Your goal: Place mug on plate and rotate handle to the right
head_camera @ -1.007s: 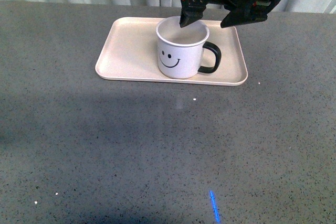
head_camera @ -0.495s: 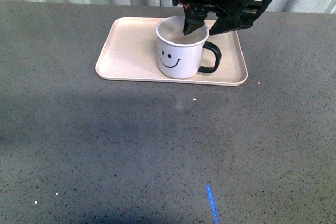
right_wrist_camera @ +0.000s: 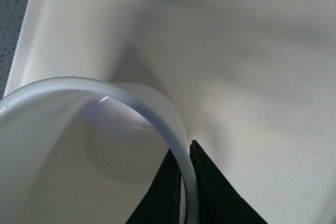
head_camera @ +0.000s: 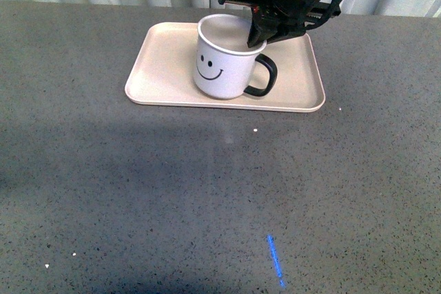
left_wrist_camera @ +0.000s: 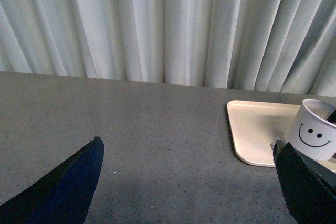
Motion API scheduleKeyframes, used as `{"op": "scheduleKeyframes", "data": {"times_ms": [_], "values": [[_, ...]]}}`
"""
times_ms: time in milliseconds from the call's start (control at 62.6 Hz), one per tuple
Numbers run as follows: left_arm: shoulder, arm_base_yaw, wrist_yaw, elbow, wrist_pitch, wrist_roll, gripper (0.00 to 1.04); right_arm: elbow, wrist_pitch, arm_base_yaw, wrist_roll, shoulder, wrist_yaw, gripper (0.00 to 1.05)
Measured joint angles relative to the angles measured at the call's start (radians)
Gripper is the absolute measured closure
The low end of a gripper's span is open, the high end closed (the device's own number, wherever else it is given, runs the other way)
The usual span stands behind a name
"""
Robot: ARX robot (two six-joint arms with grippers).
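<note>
While right hand (head_camera: 256, 38) pinches the mug (head_camera: 219, 72) over the plate (head_camera: 165, 60), left hand (left_wrist_camera: 186, 182) hangs spread.

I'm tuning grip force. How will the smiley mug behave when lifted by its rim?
Probably rigid: the mug shows no dent where the right tool pinches its rim. Likely to swing or tip: it leans over the plate, pinched off-centre. The smooth glossy rim may slip.

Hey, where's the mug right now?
Front view: the mug sits tilted at the middle of the plate, its rim pinched by the right gripper; the handle points right.
</note>
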Motion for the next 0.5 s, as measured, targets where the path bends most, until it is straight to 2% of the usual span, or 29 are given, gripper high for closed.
{"op": "scheduleKeyframes", "data": {"times_ms": [240,495], "values": [[0.000,0.000,0.000,0.000,0.000,0.000,0.09,0.067,-0.076,-0.023,-0.173,0.000,-0.018,1.03],[0.000,0.000,0.000,0.000,0.000,0.000,0.09,0.136,-0.133,-0.090,-0.475,0.011,-0.087,1.03]]}}
